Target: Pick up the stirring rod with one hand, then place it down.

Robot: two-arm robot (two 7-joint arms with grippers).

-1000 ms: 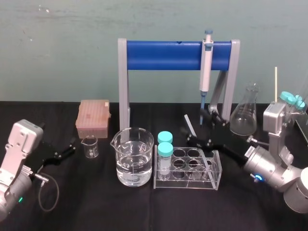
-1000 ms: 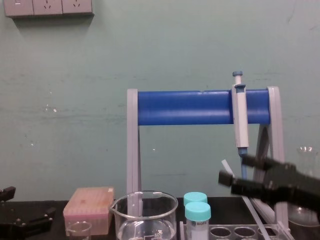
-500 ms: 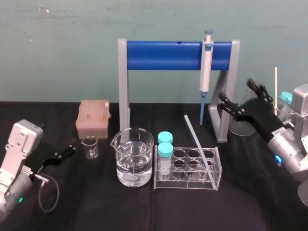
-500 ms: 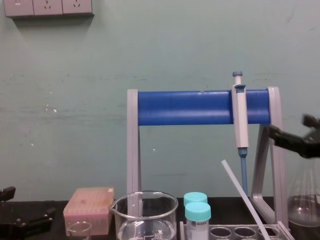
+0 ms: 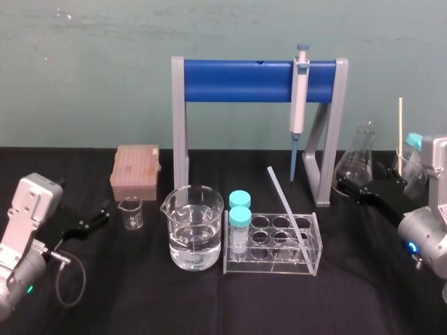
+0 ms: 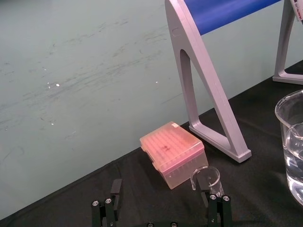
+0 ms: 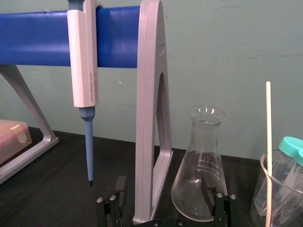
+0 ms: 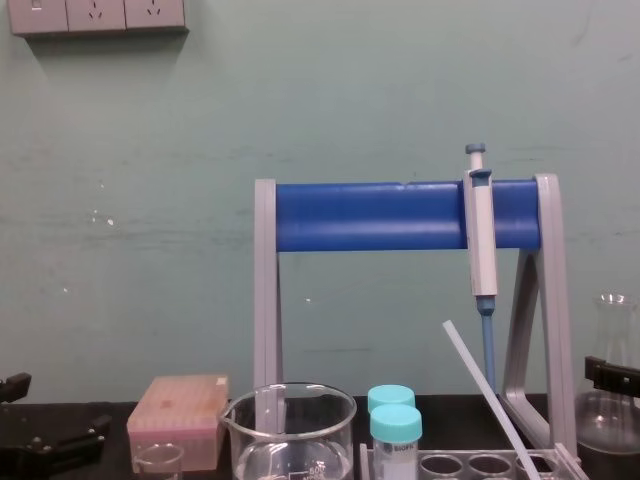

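The stirring rod (image 5: 288, 209) is a thin translucent rod leaning at a slant in the clear test-tube rack (image 5: 269, 269), its upper end pointing back and left. It also rises from the rack in the chest view (image 8: 485, 385). My right gripper (image 5: 349, 190) hangs low at the right, well apart from the rod, beside the conical flask (image 5: 360, 164). It is open with nothing held; in the right wrist view (image 7: 163, 205) its fingers stand wide apart. My left gripper (image 5: 98, 218) rests open at the far left.
A blue-and-grey stand (image 5: 237, 80) holds a white-and-blue pipette (image 5: 299, 98). A large beaker of water (image 5: 193, 227), a small beaker (image 5: 131, 211), a pink tip box (image 5: 135, 171) and teal-capped tubes (image 5: 239, 216) stand nearby. A white stick (image 7: 268, 151) stands in a beaker at the far right.
My right gripper let go of the rod, drew back to the right and came down beside the flask. The rod stays leaning in the rack. The left arm has not moved.
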